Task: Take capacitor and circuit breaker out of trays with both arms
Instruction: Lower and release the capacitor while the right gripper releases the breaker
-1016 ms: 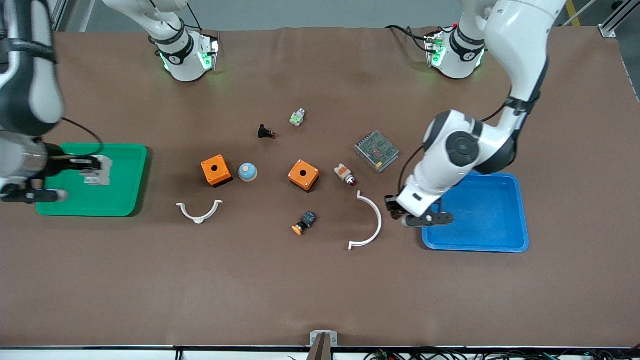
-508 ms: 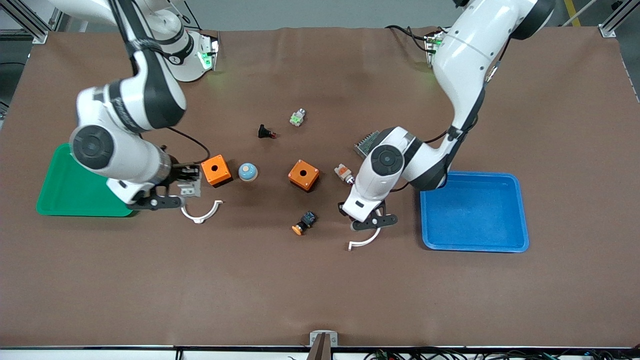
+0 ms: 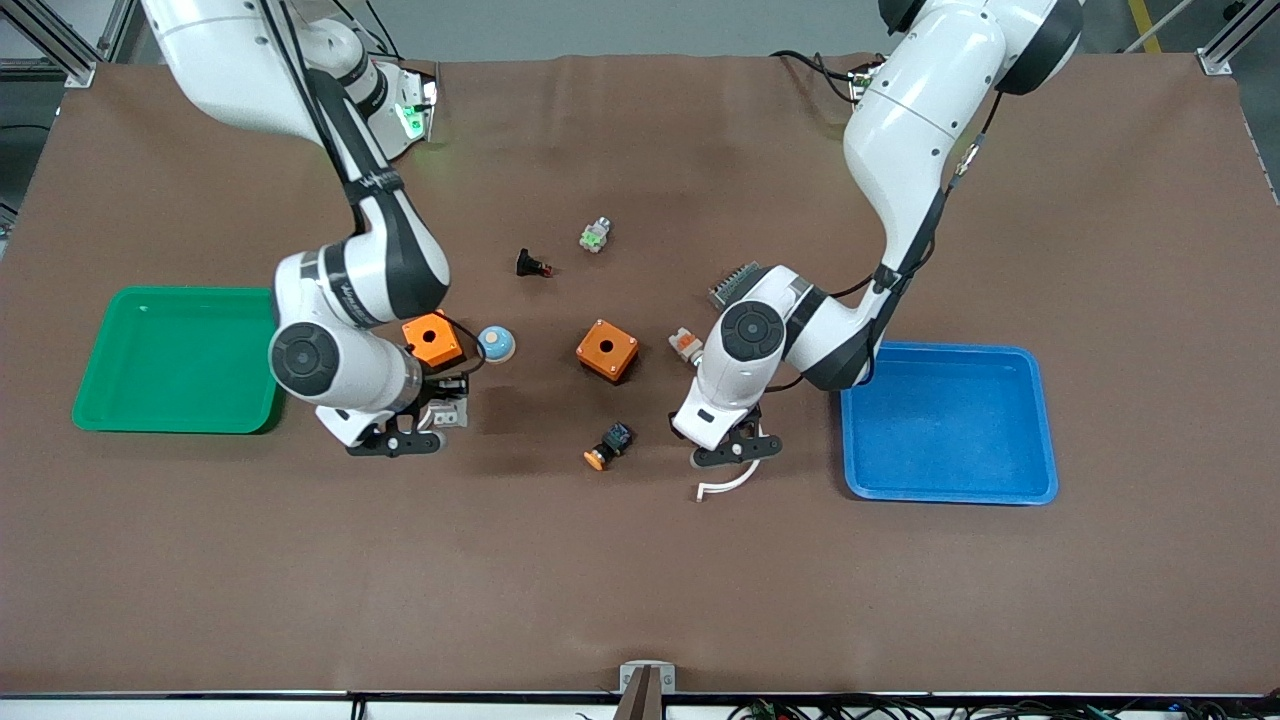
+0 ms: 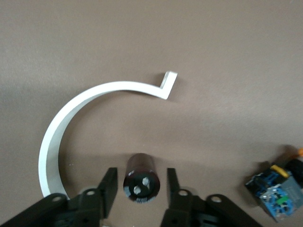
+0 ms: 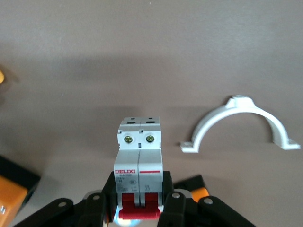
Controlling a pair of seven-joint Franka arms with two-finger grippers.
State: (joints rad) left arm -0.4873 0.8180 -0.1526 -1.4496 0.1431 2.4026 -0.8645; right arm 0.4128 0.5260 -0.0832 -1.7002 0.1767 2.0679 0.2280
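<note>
The right end effector [image 5: 139, 208], just off the green tray [image 3: 175, 360] toward the counter's middle, clamps the circuit breaker [image 5: 139, 165] by its flat sides: rigid, blocky, secure. The left end effector [image 4: 137, 198], over the counter near the blue tray [image 3: 950, 425], stands parted around the capacitor [image 4: 141, 177]; small, smooth, likely to roll, best pinched across its barrel.

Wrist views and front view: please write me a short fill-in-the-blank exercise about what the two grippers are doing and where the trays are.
1. The right gripper is ___ on the circuit breaker.
2. The capacitor sits, ungripped, between the ___ fingers of the left gripper, beside the white curved clamp.
3. The tray at the left arm's end of the table is ___.

Missing words: shut; open; blue.
</note>
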